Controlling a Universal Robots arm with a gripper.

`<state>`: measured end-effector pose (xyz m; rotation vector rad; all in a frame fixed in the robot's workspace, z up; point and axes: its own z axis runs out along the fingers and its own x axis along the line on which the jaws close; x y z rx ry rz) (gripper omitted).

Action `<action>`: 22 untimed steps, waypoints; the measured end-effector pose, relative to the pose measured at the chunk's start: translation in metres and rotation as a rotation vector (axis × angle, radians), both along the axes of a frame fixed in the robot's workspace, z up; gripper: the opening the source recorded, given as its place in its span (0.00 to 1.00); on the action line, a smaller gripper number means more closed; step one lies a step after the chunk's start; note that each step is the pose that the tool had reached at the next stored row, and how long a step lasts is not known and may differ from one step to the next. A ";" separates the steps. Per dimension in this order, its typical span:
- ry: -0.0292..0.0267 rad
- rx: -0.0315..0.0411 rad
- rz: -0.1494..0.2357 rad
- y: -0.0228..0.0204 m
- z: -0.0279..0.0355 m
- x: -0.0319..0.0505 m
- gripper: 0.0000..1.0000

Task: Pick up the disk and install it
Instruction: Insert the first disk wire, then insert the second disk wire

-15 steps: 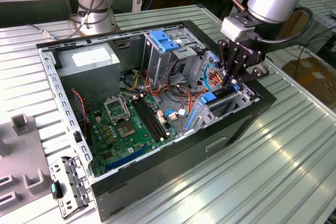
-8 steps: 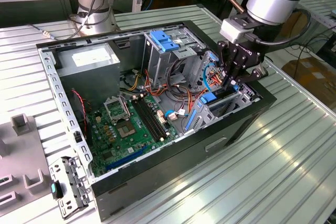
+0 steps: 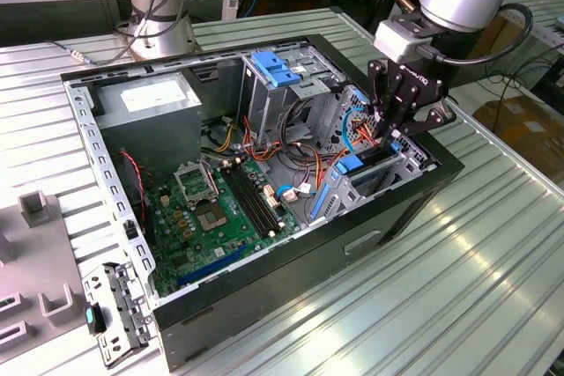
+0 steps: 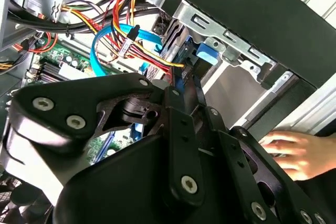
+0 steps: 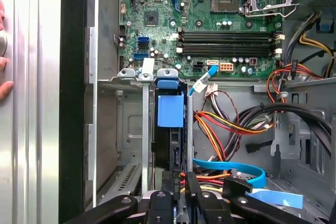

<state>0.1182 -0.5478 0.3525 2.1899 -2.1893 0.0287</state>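
The disk (image 5: 170,111) stands on edge in the metal drive cage (image 5: 122,129) of the open computer case (image 3: 291,261), its blue plastic frame end towards the motherboard. In the exterior view that blue end (image 3: 352,165) shows at the case's right side. My gripper (image 3: 390,134) reaches down into the cage from above. Its black fingers (image 5: 168,190) close narrowly on the disk's near edge, and the gripper (image 5: 178,186) is still slightly open around it. In the second wrist view the gripper (image 4: 184,85) ends at a thin blue edge beside the cage wall.
Red, yellow and blue cables (image 5: 226,129) crowd the space beside the cage. The motherboard (image 3: 220,209), grey power-supply box (image 3: 154,103) and blue latch plate (image 3: 275,68) lie inside the case. A person's hand (image 4: 289,150) rests outside the case wall. A second arm's base (image 3: 163,6) stands behind.
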 end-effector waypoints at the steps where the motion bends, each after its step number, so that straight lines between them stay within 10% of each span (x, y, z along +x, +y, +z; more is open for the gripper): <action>1: 0.0000 0.0000 0.000 0.0000 0.0000 0.0000 0.24; 16: 0.0000 -0.0003 0.000 0.0000 0.0007 -0.0002 0.11; 22: 0.0000 -0.0002 0.000 0.0000 0.0006 -0.0143 0.11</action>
